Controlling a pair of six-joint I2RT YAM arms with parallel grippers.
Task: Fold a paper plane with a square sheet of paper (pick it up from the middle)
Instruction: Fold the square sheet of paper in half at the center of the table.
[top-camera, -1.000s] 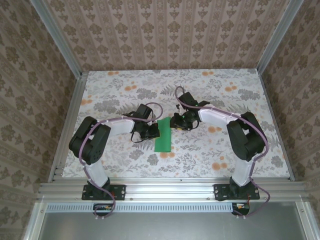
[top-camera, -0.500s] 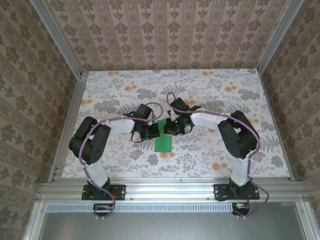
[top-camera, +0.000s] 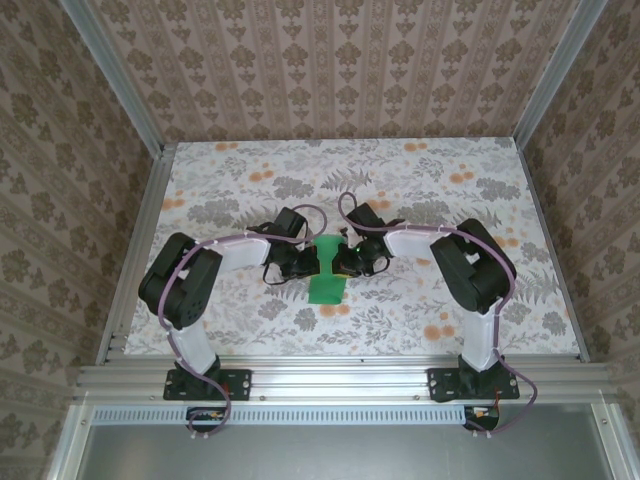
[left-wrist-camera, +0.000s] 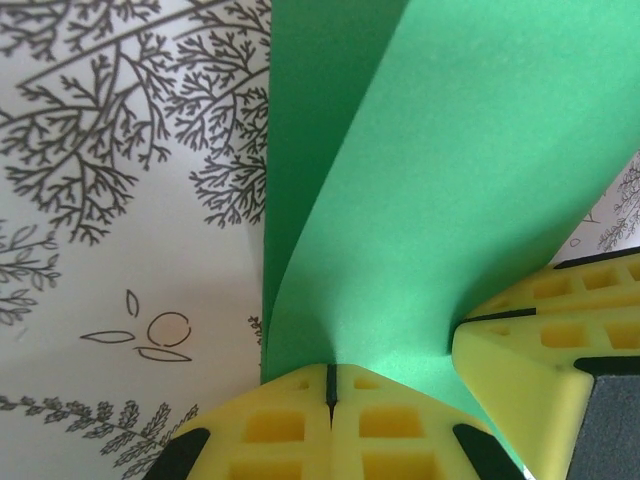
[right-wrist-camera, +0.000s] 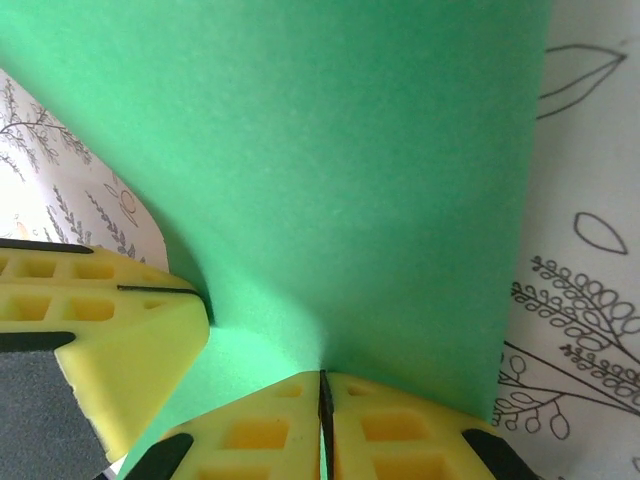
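Overhead, from the top external camera: finds the green paper (top-camera: 327, 288) near the middle of the floral table (top-camera: 450, 170), running lengthwise toward the arm bases, broad at both ends and nipped narrow at the waist. Places the left gripper (top-camera: 308, 262) at that waist from the left and the right gripper (top-camera: 343, 262) from the right, nose to nose with the paper between. Cannot make out finger positions from up here.

Next, on the left wrist: sees the left gripper (left-wrist-camera: 330, 385) at the bottom edge, yellow fingertips (left-wrist-camera: 270, 425) pressed together along a thin seam, pinching the green paper (left-wrist-camera: 450, 180). Shows the sheet rising out of the pinch in a soft bow, with a darker layer behind on the left, over the printed table (left-wrist-camera: 120, 200). Catches the right gripper (left-wrist-camera: 520, 315) at lower right, just beside the left one, its tip touching the paper.

Then, on the right wrist: sees the right gripper (right-wrist-camera: 322, 400) likewise squeezed tight, yellow fingertips (right-wrist-camera: 400, 430) meeting at a thin seam with the green paper (right-wrist-camera: 330, 170) nipped there. Shows the left gripper (right-wrist-camera: 150, 290) at lower left, closed and touching the sheet, and the table (right-wrist-camera: 590, 300) bare along the right.
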